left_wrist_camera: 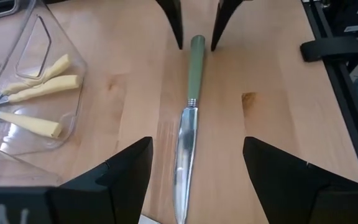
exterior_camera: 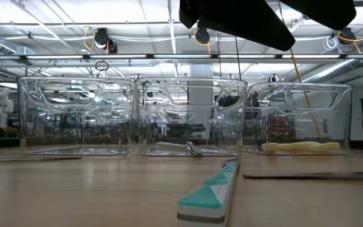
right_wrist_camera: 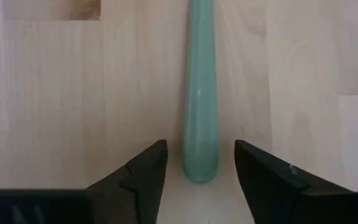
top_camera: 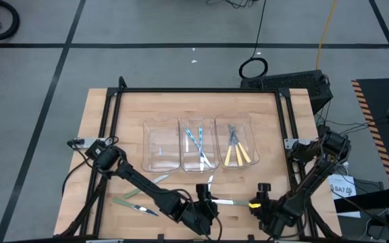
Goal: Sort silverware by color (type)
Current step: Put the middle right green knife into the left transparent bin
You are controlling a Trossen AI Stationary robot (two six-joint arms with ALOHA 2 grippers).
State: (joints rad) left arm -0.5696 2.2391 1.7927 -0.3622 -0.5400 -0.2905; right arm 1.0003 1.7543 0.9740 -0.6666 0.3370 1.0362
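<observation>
A green-handled knife [left_wrist_camera: 187,130] lies flat on the wooden table near its near edge, also seen as the knife [top_camera: 231,201] in the high view. My left gripper [left_wrist_camera: 196,149] is open, with one finger on each side of the silvery blade, clear of it. My right gripper [right_wrist_camera: 197,152] faces it from the table's right. It is open, and its fingers stand on either side of the handle's free end [right_wrist_camera: 200,162] with a gap on both sides. In the high view the left gripper [top_camera: 206,202] and right gripper [top_camera: 256,202] sit at the knife's two ends.
Three clear bins stand in a row mid-table: the left bin [top_camera: 161,145] is bare, the middle bin [top_camera: 198,145] holds blue-handled pieces, and the right bin [top_camera: 238,145] holds yellow-handled pieces [left_wrist_camera: 36,93]. Loose pieces lie at the table's near left [top_camera: 137,206], [top_camera: 161,179] and near the middle [top_camera: 209,181]. A black frame rail [top_camera: 286,135] borders the work area.
</observation>
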